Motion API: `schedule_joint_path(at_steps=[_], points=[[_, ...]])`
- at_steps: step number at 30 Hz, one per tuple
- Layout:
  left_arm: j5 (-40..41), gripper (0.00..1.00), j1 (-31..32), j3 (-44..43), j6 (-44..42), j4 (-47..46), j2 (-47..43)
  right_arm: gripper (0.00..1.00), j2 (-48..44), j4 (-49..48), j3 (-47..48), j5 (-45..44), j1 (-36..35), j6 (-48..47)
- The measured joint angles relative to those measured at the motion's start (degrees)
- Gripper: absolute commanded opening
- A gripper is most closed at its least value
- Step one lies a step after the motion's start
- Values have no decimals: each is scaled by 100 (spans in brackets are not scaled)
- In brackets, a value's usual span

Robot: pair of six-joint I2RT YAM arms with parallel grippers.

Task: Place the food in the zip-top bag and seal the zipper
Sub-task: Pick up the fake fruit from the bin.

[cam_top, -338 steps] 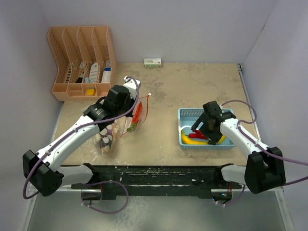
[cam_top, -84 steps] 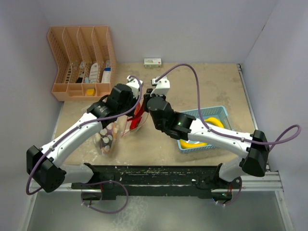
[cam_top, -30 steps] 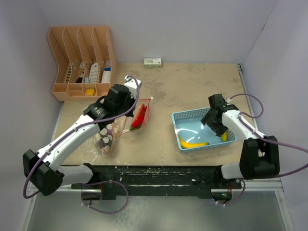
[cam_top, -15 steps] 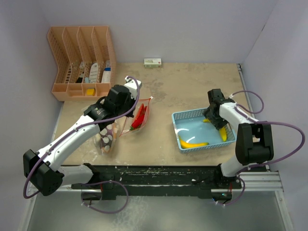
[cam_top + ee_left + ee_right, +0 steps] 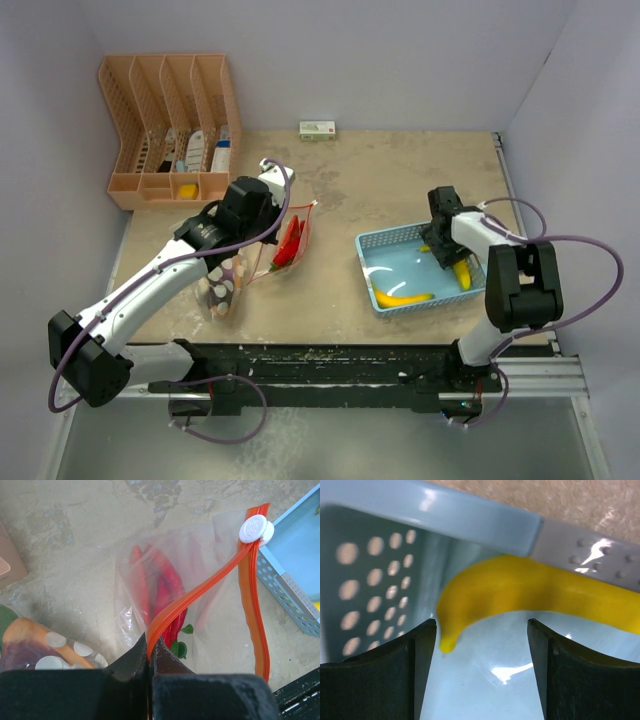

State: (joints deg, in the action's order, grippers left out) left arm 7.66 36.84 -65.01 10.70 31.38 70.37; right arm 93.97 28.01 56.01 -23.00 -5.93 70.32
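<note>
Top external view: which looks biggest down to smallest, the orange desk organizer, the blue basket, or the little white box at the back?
1. Orange organizer
2. Blue basket
3. White box, clearly smallest, though it sits farthest back.

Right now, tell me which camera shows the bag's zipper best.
Left wrist: the zipper fills the frame, its two orange tracks parted, white slider at the far end, left gripper pinching one track. Top external shows only a thin orange line. Right wrist shows none of it.

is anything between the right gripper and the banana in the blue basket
Nothing visible does. The right gripper is open with the yellow banana directly ahead of its fingers. The blue basket has its wall beyond the banana, not in front of it.
</note>
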Motion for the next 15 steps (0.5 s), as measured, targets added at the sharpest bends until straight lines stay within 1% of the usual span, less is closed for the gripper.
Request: schedule_joint_path(at_steps=[1, 2, 4, 5, 6, 9, 11, 15], points=[[0, 0, 0, 0, 0, -2, 0, 68, -9, -22, -79, 4, 0, 11], [-2, 0, 0, 0, 0, -2, 0, 57, -26, -50, -175, 15, 0, 24], [-4, 0, 0, 0, 0, -2, 0, 28, -74, -59, -260, 0, 0, 24], [-4, 0, 0, 0, 0, -2, 0, 18, -92, -66, -273, 9, 0, -4], [-4, 0, 0, 0, 0, 0, 0, 12, -94, -94, -273, -4, 0, 44], [-2, 0, 0, 0, 0, 0, 0, 6, -131, -114, -275, -46, -4, -13], [-2, 0, 0, 0, 0, 0, 0, 0, -208, -155, -299, -42, -2, -85], [0, 0, 0, 0, 0, 2, 0, 0, -623, -326, -501, 146, -28, -326]])
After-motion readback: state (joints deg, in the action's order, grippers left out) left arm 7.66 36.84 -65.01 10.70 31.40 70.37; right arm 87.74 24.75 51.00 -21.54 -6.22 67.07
